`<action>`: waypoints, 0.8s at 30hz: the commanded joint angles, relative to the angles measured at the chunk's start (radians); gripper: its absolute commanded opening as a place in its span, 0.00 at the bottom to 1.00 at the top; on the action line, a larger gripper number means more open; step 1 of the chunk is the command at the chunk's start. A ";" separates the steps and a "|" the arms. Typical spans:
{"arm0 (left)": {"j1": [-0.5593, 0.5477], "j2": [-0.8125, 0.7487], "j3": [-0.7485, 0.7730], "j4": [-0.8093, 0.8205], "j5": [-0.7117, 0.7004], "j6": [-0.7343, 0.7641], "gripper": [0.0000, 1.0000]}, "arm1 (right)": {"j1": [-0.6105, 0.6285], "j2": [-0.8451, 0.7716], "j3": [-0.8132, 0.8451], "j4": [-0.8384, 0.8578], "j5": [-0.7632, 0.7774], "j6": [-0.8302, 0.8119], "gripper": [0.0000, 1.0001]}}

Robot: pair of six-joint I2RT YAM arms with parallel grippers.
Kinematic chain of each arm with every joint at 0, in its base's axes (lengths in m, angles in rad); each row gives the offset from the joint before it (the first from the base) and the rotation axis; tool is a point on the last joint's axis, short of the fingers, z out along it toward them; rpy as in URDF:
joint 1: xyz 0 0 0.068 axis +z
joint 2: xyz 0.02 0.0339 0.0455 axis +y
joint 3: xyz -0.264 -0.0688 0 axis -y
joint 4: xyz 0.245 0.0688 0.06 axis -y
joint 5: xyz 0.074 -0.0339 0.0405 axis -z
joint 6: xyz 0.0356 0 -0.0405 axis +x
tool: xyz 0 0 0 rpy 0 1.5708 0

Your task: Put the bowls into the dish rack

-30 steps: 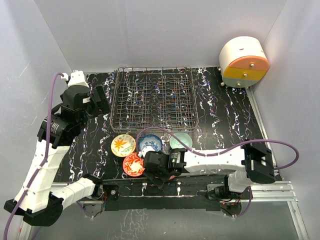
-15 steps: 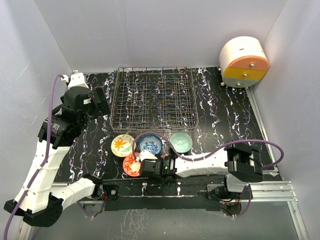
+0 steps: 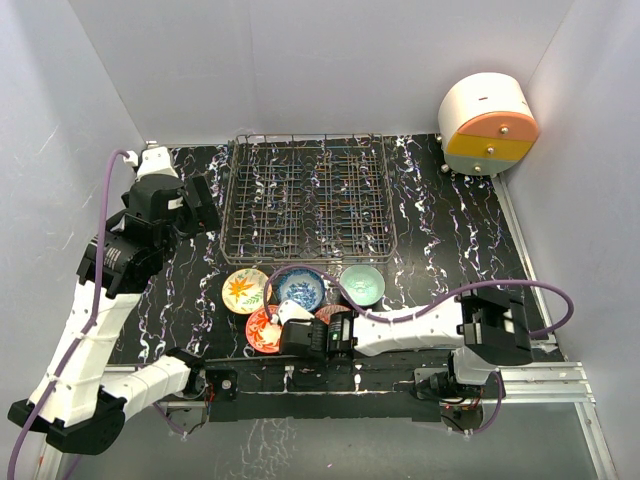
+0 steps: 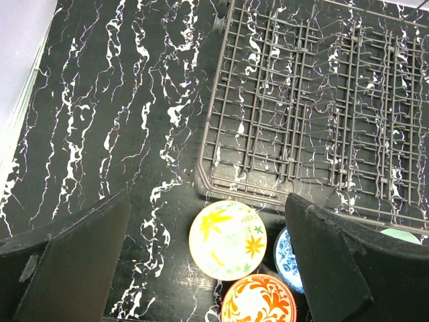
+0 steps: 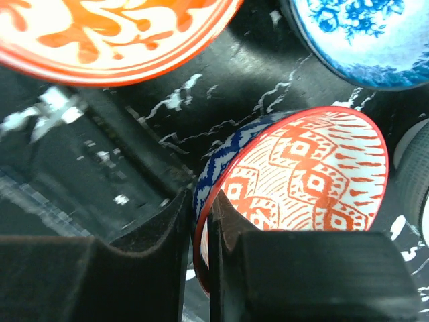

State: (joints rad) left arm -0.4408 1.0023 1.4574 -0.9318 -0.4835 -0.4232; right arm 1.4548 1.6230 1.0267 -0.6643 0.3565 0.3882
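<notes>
The dish rack (image 3: 308,195) (image 4: 301,100) stands at the back middle with nothing between its tines. In front of it lie the bowls: yellow-orange floral (image 3: 246,290) (image 4: 228,239), blue-white (image 3: 300,288) (image 5: 355,33), grey-green (image 3: 361,284), orange-red (image 3: 265,328) (image 4: 258,302) (image 5: 114,27), and dark red with a blue outside (image 3: 333,314) (image 5: 301,181). My right gripper (image 3: 312,338) (image 5: 199,241) is shut on the near rim of the dark red bowl, one finger inside and one outside. My left gripper (image 3: 198,203) (image 4: 208,215) hangs open, high above the yellow-orange bowl and the rack's left corner.
A round white, orange and yellow drawer unit (image 3: 488,125) sits at the back right corner. The table's near metal rail (image 3: 300,375) runs just below the bowls. Grey walls close in the left, back and right sides.
My right gripper dropped toward the near edge and closed on the dark red bowl's rim. The left arm has barely moved and stays open.
</notes>
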 commanded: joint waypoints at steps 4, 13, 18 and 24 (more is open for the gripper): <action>-0.004 -0.028 0.015 -0.006 -0.025 0.012 0.97 | 0.002 -0.190 0.197 -0.035 -0.173 -0.021 0.08; -0.004 -0.013 0.084 -0.017 -0.021 0.018 0.97 | -0.121 -0.267 0.436 -0.150 -0.312 0.007 0.08; -0.004 0.010 0.157 -0.008 -0.031 0.036 0.97 | -0.462 -0.287 0.475 -0.005 -0.627 -0.025 0.08; -0.003 0.018 0.196 -0.002 -0.037 0.041 0.97 | -0.687 -0.176 0.488 0.271 -0.872 0.052 0.08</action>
State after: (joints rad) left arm -0.4408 1.0176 1.6150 -0.9348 -0.4938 -0.4011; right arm 0.8452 1.4067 1.4666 -0.6769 -0.2691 0.3897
